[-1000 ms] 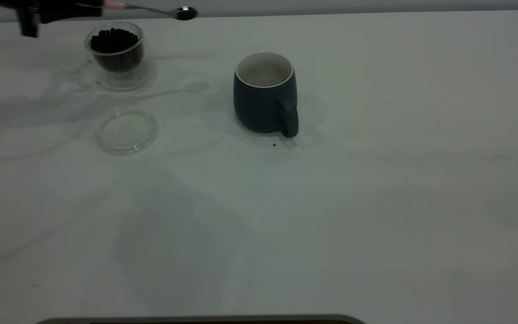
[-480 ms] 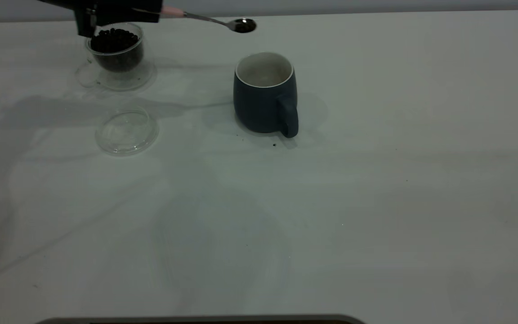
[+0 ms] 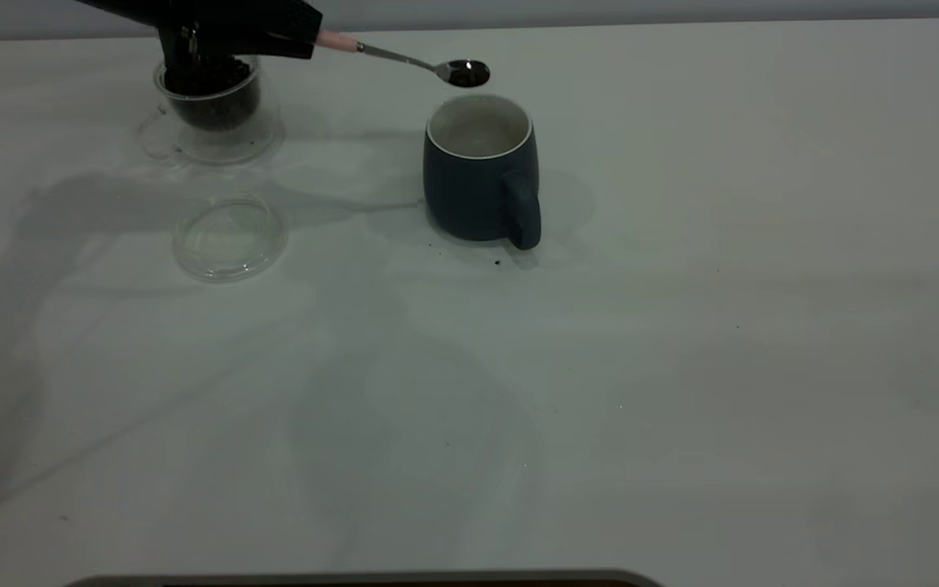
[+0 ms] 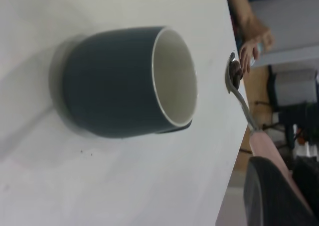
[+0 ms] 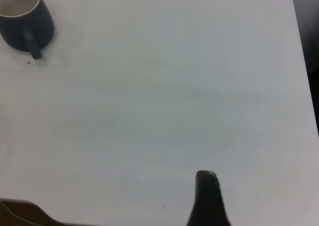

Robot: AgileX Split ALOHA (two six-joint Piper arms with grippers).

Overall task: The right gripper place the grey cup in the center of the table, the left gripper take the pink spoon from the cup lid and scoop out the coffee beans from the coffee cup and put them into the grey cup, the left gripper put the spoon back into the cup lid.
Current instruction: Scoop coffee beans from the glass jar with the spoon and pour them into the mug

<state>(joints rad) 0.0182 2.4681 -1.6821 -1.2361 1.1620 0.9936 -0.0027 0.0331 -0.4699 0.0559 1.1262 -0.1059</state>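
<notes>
Table (image 3: 681, 367): wide, white, carries everything.
Left gripper (image 3: 306, 37): above the coffee cup (image 3: 213, 106), fingers closed on the pink spoon (image 3: 404, 59).
Grey cup (image 3: 482, 167): upright near centre, handle toward the camera.
Cup lid (image 3: 229, 236): flat, just before the coffee cup.
Spoon bowl: dark load, just above the cup's far rim.
Right gripper (image 5: 207, 198): far from the cup; fingers' state unclear.

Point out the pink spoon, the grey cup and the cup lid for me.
pink spoon (image 3: 465, 72), exterior view, on its bowl.
grey cup (image 3: 469, 191), exterior view, on its outer wall.
cup lid (image 3: 229, 237), exterior view, on its flat middle.
</notes>
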